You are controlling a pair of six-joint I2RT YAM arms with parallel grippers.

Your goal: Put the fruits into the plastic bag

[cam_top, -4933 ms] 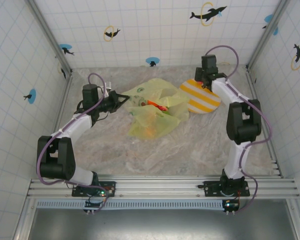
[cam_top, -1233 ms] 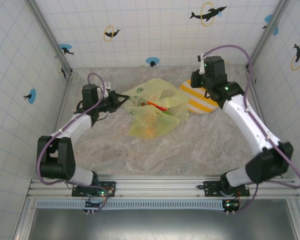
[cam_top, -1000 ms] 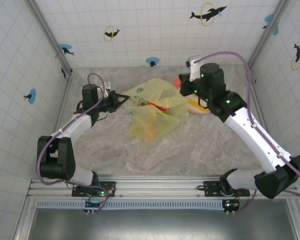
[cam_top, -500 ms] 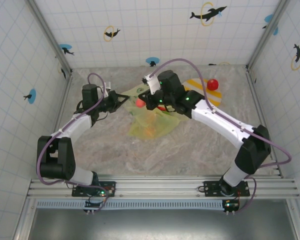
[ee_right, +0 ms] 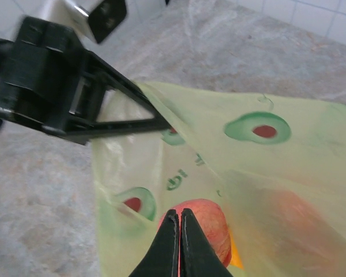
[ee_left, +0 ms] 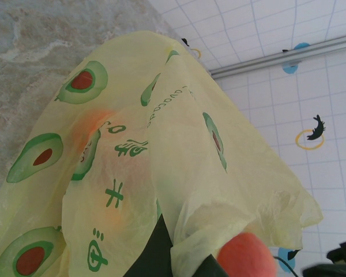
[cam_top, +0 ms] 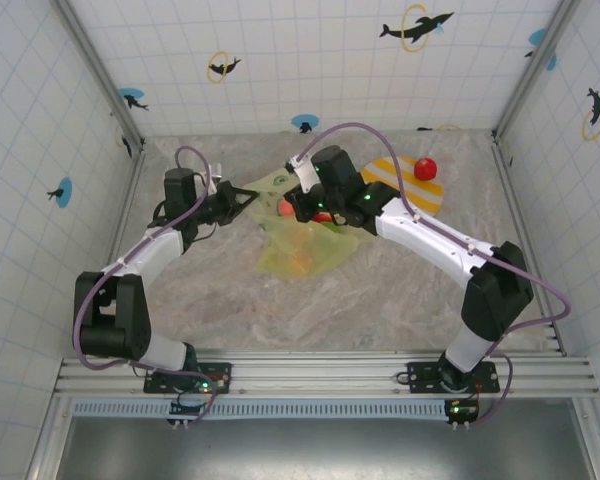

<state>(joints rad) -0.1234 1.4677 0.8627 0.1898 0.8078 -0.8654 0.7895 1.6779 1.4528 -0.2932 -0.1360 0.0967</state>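
The plastic bag (ee_left: 161,144) is thin, crinkly, translucent yellow-green film with a soft sheen, and the peach-coloured fruit (ee_right: 205,228) looks smooth and matt, as does the red fruit (cam_top: 425,168) on the smooth striped plate (cam_top: 425,195). The counter (cam_top: 380,300) has a smooth, marble-patterned, low-sheen surface, the white gridded walls (cam_top: 300,60) look slightly glossy, and the near rail (cam_top: 320,372) is bare brushed metal. The left tool (ee_right: 161,123) and right tool (ee_right: 179,219) are matt black, seemingly hard plastic.

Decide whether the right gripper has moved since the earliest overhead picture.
Yes. The right gripper has swung left, away from the striped plate, and is now over the plastic bag, carrying a peach-coloured fruit.
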